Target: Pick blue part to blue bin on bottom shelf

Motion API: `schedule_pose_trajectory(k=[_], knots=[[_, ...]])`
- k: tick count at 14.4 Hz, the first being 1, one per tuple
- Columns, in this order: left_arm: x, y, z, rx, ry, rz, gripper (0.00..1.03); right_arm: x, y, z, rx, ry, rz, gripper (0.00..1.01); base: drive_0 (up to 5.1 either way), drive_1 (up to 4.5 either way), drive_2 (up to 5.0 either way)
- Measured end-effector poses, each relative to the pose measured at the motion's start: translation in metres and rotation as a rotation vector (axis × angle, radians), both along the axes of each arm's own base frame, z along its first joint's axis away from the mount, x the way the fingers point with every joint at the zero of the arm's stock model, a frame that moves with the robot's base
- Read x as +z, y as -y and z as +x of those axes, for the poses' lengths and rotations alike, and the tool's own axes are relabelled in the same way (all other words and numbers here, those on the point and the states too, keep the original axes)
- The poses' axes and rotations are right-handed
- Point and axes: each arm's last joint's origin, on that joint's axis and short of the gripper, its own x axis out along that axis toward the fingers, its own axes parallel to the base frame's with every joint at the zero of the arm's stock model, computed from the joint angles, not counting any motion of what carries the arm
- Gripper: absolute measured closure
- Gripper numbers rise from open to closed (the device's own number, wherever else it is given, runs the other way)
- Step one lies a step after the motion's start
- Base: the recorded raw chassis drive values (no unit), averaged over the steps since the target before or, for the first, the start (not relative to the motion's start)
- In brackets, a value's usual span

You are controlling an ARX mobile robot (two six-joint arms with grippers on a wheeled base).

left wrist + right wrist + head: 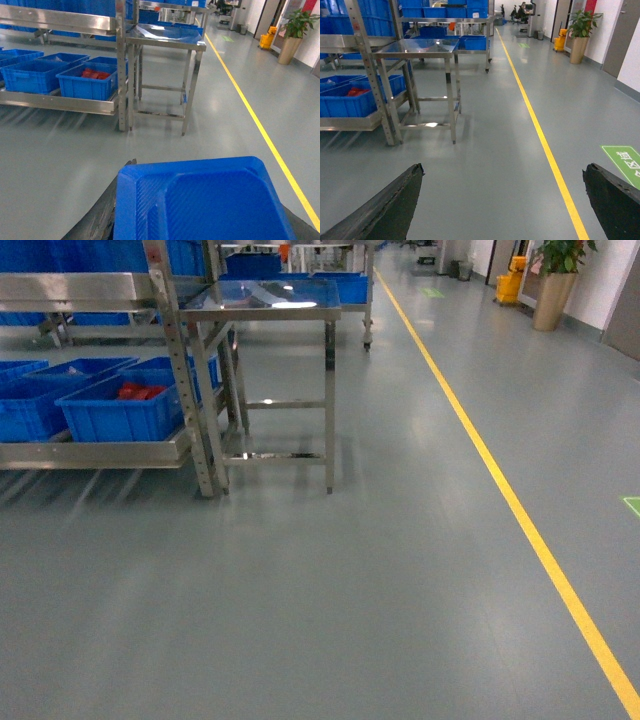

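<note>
Filling the left jaws' span, the blue part [205, 200] sits gripped between them, while the right jaws [502, 200] gape wide, holding nothing

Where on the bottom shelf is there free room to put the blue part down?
The blue bin nearest the steel table already holds red parts, but some floor shows around them. The bins to its left look empty where visible, but for something small and pale in the nearest one. The shelf ledge in front is narrow. The left jaws hold the blue part.

bins [110, 405] on shelf [95, 452], table [262, 302] right
</note>
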Motion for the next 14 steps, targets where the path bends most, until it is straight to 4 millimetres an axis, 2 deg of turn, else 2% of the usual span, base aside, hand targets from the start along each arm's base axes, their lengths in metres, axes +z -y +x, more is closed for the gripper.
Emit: schedule_pose_trajectory(k=[14], knots=[[0.0001,0.0,-0.0001,0.0,0.001,-0.001,0.59,0.0,0.0,0.0,0.0,0.0,0.0,0.03,0.0,4.28,-4.4]])
